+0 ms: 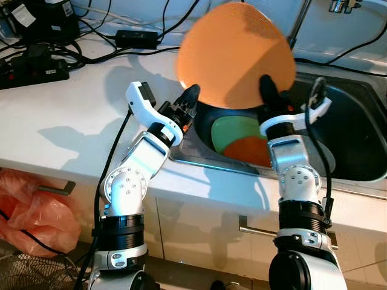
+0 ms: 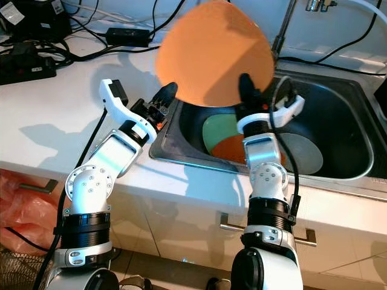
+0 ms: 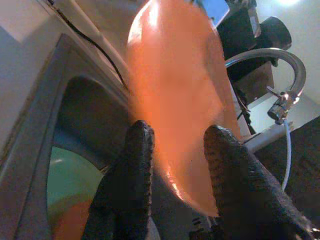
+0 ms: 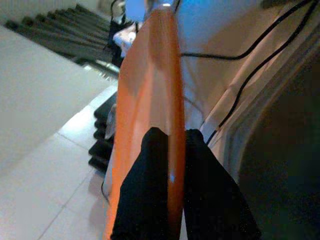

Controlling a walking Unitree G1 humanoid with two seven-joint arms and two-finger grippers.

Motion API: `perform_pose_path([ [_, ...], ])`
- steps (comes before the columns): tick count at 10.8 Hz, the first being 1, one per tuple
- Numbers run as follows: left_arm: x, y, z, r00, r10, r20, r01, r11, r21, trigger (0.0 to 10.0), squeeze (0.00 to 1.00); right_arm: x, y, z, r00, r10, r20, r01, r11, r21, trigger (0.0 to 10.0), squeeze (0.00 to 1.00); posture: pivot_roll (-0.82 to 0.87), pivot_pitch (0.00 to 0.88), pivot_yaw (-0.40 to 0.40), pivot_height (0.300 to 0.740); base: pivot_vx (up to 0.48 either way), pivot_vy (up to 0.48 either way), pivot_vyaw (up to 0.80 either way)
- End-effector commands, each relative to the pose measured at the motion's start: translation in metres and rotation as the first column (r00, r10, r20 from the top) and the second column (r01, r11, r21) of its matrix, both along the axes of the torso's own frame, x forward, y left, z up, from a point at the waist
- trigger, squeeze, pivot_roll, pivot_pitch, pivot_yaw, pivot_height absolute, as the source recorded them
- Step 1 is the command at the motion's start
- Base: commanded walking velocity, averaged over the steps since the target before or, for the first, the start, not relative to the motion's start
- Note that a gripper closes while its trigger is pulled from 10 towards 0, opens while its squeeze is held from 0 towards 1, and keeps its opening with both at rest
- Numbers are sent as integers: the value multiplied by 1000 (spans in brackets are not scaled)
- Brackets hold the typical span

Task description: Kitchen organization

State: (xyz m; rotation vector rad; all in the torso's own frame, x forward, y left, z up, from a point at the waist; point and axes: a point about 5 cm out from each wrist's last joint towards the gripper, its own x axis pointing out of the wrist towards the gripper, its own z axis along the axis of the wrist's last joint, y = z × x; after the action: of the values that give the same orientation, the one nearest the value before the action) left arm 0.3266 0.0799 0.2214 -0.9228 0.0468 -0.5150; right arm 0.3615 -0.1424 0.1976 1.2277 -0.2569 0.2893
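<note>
Right gripper point(image 1: 268, 90) clamps the lower rim of a round orange plastic plate point(image 1: 236, 54), held upright above the steel sink point(image 1: 357, 130); left gripper point(image 1: 188, 99), fingers apart, waits beside its left edge.

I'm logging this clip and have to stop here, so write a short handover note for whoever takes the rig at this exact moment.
Right gripper: shut on the rim of the large round orange plastic plate, holding it tilted on edge above the steel sink.
Left gripper: open, its fingers on either side of the plate's lower edge, not clamped.
In the sink: a round green plate with a smaller darker orange plate lying partly over it, and a grey plate.
Done: the orange plate is lifted out of the basin.
Left: probably set it down on the white countertop, then deal with the three plates in the sink.
</note>
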Motion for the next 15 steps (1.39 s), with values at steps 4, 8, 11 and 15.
perform_pose_path([
  [4,2,-6,-1,1000,0,2,-1,996,90,10000,0,8,-28,13,984,-180,-10,180,984,13,0,0,53,69,-33,740,0,0,0],
  [8,8,14,-4,991,5,133,-70,868,492,10000,0,10,-46,13,959,-283,8,280,942,-183,0,0,56,71,-35,740,0,0,0],
  [11,-11,6,-5,951,-251,181,92,787,610,10000,0,12,-53,4,951,-310,-7,292,902,-318,0,0,55,73,-38,740,0,0,0],
  [15,-23,2,-10,903,-389,182,162,701,695,10000,0,18,-49,-12,946,-318,-57,246,824,-510,10000,0,62,71,-42,740,0,0,0],
])
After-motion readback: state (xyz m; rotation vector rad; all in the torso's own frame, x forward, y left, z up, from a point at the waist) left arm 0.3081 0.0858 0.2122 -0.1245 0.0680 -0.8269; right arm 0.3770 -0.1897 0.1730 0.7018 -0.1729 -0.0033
